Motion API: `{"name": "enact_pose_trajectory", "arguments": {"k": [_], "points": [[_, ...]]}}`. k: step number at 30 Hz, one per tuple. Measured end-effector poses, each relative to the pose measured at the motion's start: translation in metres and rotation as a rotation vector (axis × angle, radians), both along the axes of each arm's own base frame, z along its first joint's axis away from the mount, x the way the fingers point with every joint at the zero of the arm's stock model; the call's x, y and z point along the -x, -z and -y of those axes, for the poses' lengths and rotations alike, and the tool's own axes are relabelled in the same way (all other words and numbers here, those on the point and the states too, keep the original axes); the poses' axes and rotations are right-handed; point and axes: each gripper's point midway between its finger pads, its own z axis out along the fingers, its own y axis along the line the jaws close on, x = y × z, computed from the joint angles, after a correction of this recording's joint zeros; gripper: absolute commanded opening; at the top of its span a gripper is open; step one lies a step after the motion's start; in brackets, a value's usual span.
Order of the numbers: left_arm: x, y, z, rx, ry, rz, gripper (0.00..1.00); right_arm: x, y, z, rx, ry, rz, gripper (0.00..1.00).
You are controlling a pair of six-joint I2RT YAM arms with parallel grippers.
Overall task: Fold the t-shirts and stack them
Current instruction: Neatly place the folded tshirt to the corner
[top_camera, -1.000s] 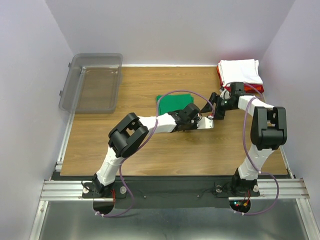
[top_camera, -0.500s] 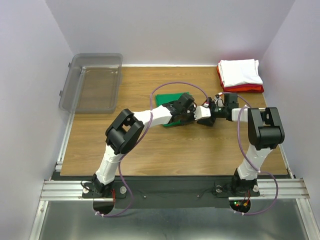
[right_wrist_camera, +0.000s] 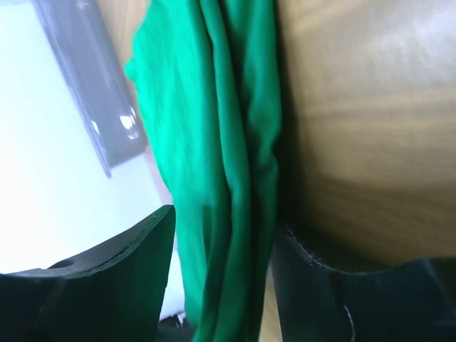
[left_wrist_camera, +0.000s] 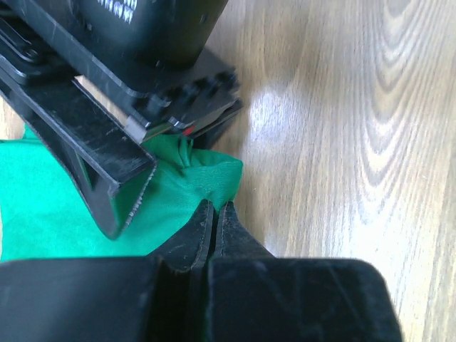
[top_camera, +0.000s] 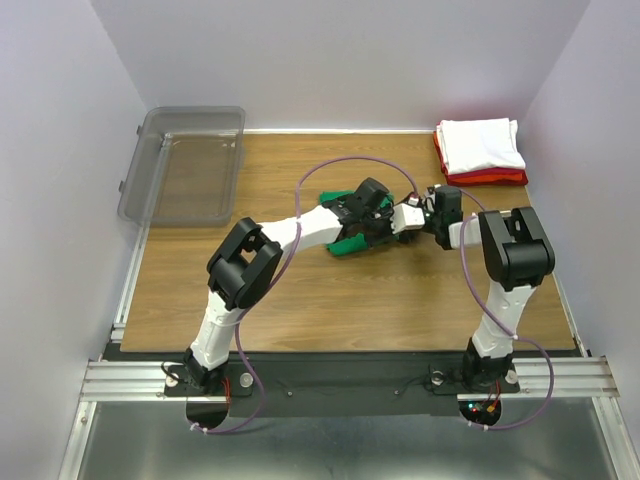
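Observation:
The green t-shirt (top_camera: 345,244) lies folded at the table's middle, mostly under my left arm. My left gripper (top_camera: 380,232) is shut, its tips (left_wrist_camera: 216,210) resting at the shirt's right edge (left_wrist_camera: 64,206). My right gripper (top_camera: 393,227) reaches in from the right, its jaws closing on the shirt's bunched edge (right_wrist_camera: 214,142); the gripper (right_wrist_camera: 224,235) has fabric filling its gap. Its fingers (left_wrist_camera: 107,164) also show in the left wrist view. The white t-shirt (top_camera: 482,142) lies folded on the red t-shirt (top_camera: 490,178) at the back right corner.
A clear grey plastic bin (top_camera: 185,165) stands at the back left, also seen in the right wrist view (right_wrist_camera: 85,71). The wooden table (top_camera: 330,300) is walled on three sides. The two grippers are close together, tip to tip.
My right gripper has moved left from beside the white and red stack to the green shirt's edge. My left gripper has risen a little, staying on the shirt.

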Motion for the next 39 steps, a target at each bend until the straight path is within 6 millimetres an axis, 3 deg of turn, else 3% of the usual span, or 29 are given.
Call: {"name": "enact_pose_trajectory", "arguments": {"k": [14,15,19,24,28,32,33,37,39], "points": [[-0.004,-0.008,-0.002,0.036,-0.002,-0.042,0.00,-0.049,0.010,0.004,0.032,0.123,0.086,0.45],[-0.004,-0.008,-0.002,0.035,-0.003,-0.043,0.00,-0.051,0.010,0.004,0.034,0.127,0.091,0.41],[-0.005,-0.008,-0.002,0.037,-0.002,-0.045,0.02,-0.054,0.016,0.005,0.058,0.139,0.096,0.04],[-0.010,-0.008,-0.008,0.042,-0.022,-0.061,0.33,-0.060,0.019,0.003,0.090,0.104,0.114,0.01],[-0.015,-0.014,-0.019,0.072,-0.041,-0.125,0.39,-0.075,0.011,0.002,0.214,0.014,0.180,0.01],[-0.024,-0.040,-0.051,0.125,-0.109,-0.182,0.50,-0.103,-0.013,0.009,0.380,-0.074,0.299,0.01],[-0.025,-0.049,-0.059,0.140,-0.123,-0.185,0.60,-0.111,-0.020,0.013,0.423,-0.091,0.333,0.01],[-0.025,-0.082,-0.094,0.189,-0.188,-0.184,0.63,-0.140,-0.044,0.039,0.610,-0.144,0.431,0.00],[-0.018,-0.096,-0.103,0.212,-0.201,-0.178,0.82,-0.153,-0.049,0.055,0.690,-0.153,0.455,0.00]]}}
